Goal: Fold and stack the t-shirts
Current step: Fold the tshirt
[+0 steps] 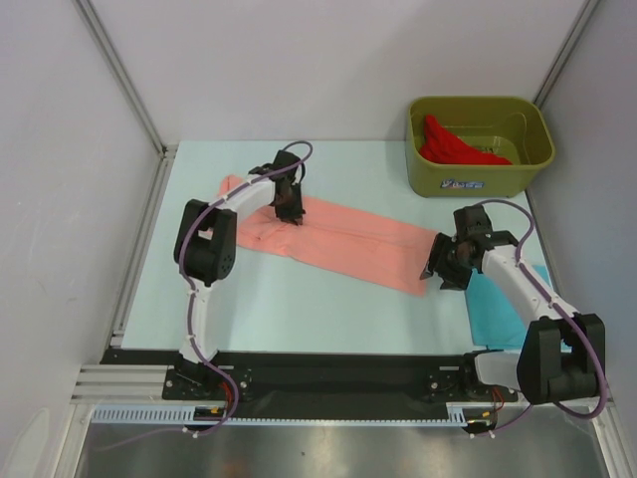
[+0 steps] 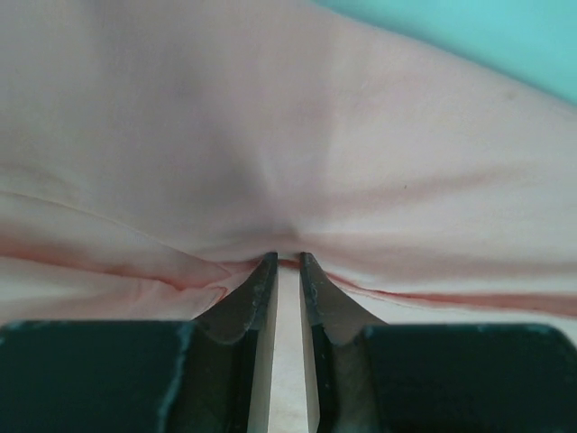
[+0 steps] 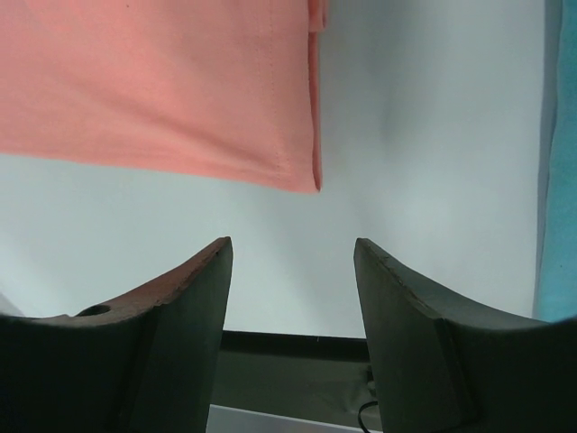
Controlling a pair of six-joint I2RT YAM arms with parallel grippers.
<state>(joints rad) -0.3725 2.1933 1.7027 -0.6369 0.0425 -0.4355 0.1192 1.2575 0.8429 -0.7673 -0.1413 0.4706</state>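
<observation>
The salmon-pink t-shirt (image 1: 348, 244) lies as a long folded band slanting across the table. My left gripper (image 1: 291, 213) stands on its upper left part. In the left wrist view the gripper (image 2: 287, 258) has its jaws nearly together, and the pink cloth (image 2: 270, 117) puckers toward the tips, which are opening over it. My right gripper (image 1: 441, 271) hovers open just off the band's lower right end. In its own view this gripper (image 3: 290, 242) holds nothing, and the shirt's corner (image 3: 153, 81) lies ahead. The turquoise t-shirt (image 1: 495, 309) lies under the right arm. A red t-shirt (image 1: 453, 147) sits in the tub.
The olive-green tub (image 1: 478, 179) stands at the back right corner of the table. White walls with metal rails close in the left, the back and the right. The turquoise cloth edge (image 3: 563, 180) shows at the right of the right wrist view.
</observation>
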